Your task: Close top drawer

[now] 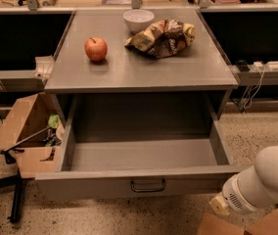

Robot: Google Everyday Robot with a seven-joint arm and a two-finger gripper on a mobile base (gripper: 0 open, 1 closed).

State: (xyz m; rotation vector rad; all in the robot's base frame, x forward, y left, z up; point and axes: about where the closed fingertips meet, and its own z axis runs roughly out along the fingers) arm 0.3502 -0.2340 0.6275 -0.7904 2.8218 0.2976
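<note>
End effector point(220, 204) sits low at near right, opening I cannot tell, beside the top drawer point(104, 185) standing wide open, so best press its front squarely near the handle point(148, 185), straight back.

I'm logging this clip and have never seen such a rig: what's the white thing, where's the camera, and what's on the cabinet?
The white rounded shape at lower right is the arm of a mobile robot. Its end effector is in frame, and nothing is seen held. The single camera looks down at a gray cabinet from the front. The top drawer stands pulled out toward the camera. On the cabinet top sit an apple, a bowl and a crumpled snack bag.
</note>
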